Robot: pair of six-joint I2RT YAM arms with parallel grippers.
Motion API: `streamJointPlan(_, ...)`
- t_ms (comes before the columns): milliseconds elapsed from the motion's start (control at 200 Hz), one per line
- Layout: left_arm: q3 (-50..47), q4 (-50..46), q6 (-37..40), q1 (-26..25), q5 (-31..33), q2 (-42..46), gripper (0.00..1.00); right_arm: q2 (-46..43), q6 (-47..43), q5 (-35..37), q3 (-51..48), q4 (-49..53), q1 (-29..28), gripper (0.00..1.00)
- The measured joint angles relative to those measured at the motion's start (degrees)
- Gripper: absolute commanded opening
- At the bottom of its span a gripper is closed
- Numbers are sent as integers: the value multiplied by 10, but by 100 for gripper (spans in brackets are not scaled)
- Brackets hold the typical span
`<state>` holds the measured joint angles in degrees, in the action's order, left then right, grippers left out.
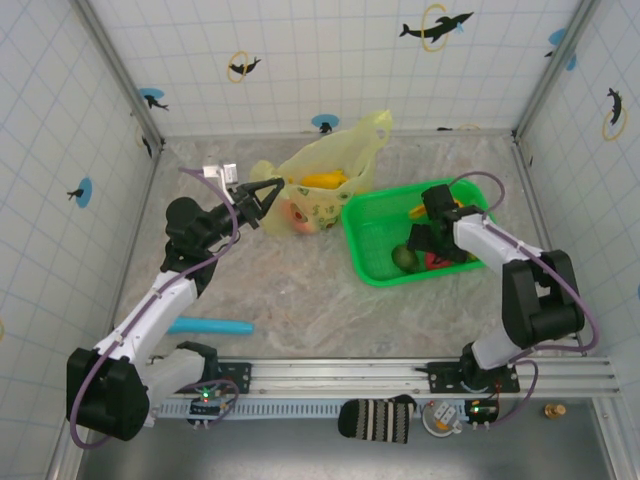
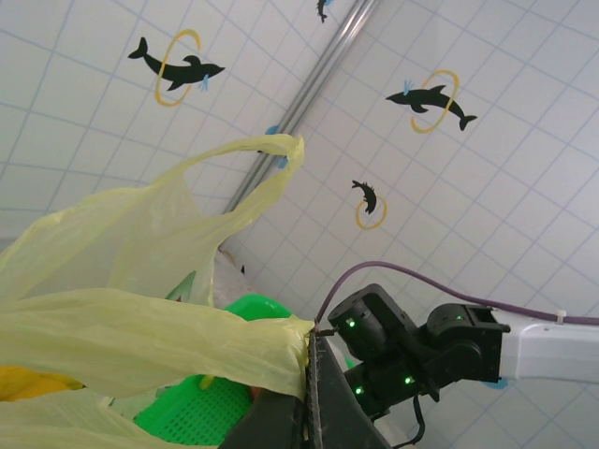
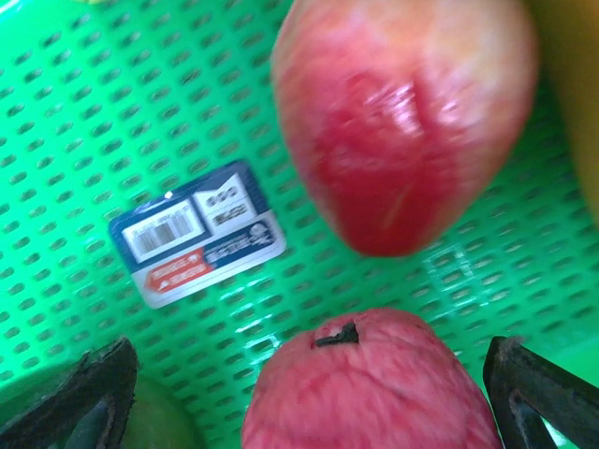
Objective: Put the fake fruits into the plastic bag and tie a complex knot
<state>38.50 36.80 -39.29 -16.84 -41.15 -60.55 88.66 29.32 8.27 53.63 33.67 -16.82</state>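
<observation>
The plastic bag [image 1: 322, 180] lies at the back centre, pale yellow-green, with a yellow banana [image 1: 325, 181] and an orange-pink piece [image 1: 297, 215] inside. My left gripper [image 1: 268, 192] is shut on the bag's edge; in the left wrist view the film [image 2: 140, 337] is pinched at the left gripper [image 2: 314, 393] and one handle loop [image 2: 271, 150] stands up. My right gripper [image 1: 432, 245] is low in the green tray [image 1: 372, 262]. It stands open [image 3: 309, 402] around a pink-red fruit [image 3: 370, 388], fingers [image 3: 84, 393] clear of it. A second red fruit [image 3: 402, 122] lies just beyond.
Inside the tray also lie a green fruit [image 1: 404, 258] and a yellow piece [image 1: 418, 211]; a label sticker [image 3: 197, 234] sits on its floor. A teal stick [image 1: 210, 325] lies near the left arm's base. Tiled walls close in the left, back and right sides.
</observation>
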Motion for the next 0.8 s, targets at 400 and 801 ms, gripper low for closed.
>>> streamJointPlan(400,0,0,0,0,0,0,0,-15,4,-39,-11,-8,1,88)
streamJointPlan(801,0,0,0,0,0,0,0,-32,-8,-22,-46,9,1,75)
